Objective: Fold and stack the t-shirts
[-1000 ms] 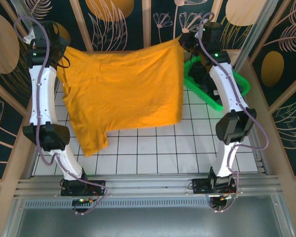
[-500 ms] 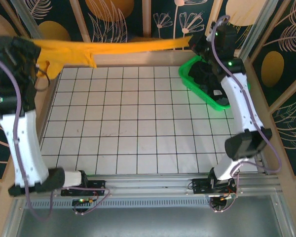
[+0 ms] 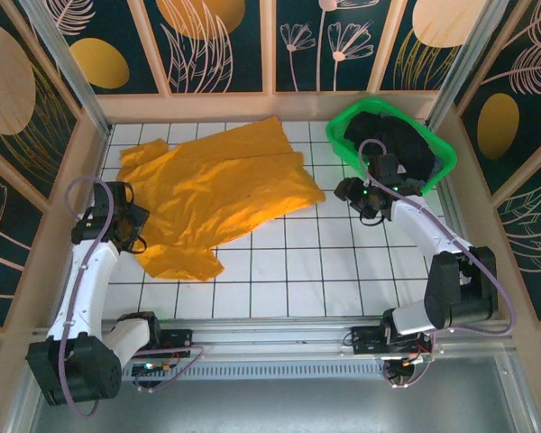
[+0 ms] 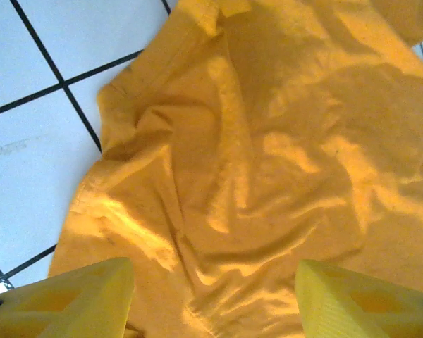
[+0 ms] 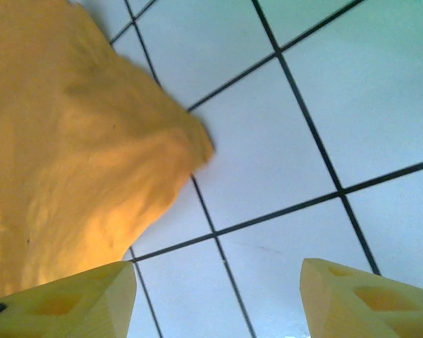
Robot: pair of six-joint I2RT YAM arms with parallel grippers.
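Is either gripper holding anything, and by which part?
Nothing held. Left gripper and right gripper are open; the plain orange-yellow cloth t-shirt lies loose on the table.

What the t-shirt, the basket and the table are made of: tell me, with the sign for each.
T-shirt: thin soft cloth, matte orange-yellow; it lies wrinkled and folded.
Basket: probably moulded plastic, bright green; stiff even rim.
Table: hard smooth white surface with black grid lines, tile or printed board, cannot tell which.
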